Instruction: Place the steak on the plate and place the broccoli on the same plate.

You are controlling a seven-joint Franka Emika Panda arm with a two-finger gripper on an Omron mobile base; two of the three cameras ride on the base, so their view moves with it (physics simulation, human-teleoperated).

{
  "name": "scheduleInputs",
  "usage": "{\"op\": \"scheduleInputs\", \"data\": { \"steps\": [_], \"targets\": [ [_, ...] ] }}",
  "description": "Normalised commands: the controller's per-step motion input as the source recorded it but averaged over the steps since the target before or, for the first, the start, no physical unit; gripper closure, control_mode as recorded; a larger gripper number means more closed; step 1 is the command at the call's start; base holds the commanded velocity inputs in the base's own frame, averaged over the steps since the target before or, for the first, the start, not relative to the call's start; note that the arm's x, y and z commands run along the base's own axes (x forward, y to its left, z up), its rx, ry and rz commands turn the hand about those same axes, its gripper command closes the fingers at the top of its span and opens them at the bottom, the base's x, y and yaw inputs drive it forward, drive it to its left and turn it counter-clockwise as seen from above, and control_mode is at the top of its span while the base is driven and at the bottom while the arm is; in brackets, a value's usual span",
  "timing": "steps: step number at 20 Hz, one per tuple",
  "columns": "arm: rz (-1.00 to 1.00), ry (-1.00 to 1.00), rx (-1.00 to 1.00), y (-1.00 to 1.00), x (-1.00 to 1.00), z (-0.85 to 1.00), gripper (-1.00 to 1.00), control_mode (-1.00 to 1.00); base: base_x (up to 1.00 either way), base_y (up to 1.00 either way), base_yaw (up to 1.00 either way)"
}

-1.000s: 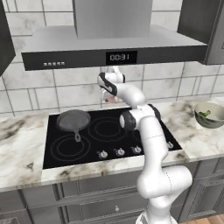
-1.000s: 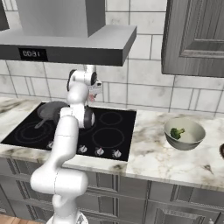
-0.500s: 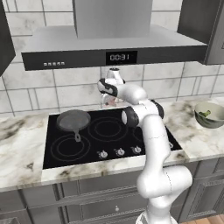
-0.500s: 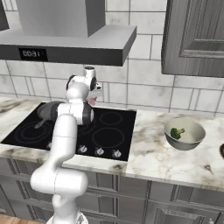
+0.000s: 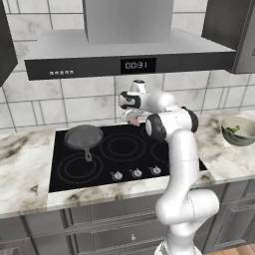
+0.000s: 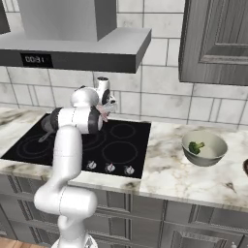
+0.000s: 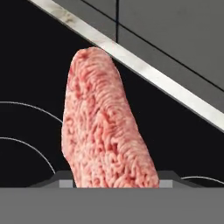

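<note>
Gripper clamped on steak, held high above cooktop, at twelve o'clock of its burners. Broccoli in bowl, at three o'clock. Risk: limp slab slipping loose during swing, dropping onto cooktop.

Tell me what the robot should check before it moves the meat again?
1. Steak held between the fingers: ok, it hangs above the black cooktop.
2. Steak lifted clear of the frying pan: ok.
3. Plate found to carry it to: cannot tell, only a dark edge shows at the far right of the counter.
4. Broccoli waiting for later: ok, it sits in the bowl.
5. Grip firm enough for a swing: cannot tell.
</note>
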Motion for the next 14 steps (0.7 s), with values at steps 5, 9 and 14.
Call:
{"op": "scheduleInputs", "data": {
  "steps": [5,9,14],
  "targets": [
    [0.0,-0.01,0.03,-0.45,-0.8,0.12,1.0,-1.0,0.0,0.0,0.0],
    [-0.01,0.0,0.01,-0.32,-0.84,0.21,1.0,-1.0,0.0,0.0,0.0],
    [-0.04,0.01,0.0,-0.22,-0.95,0.38,1.0,-1.0,0.0,0.0,0.0]
  ]
}}
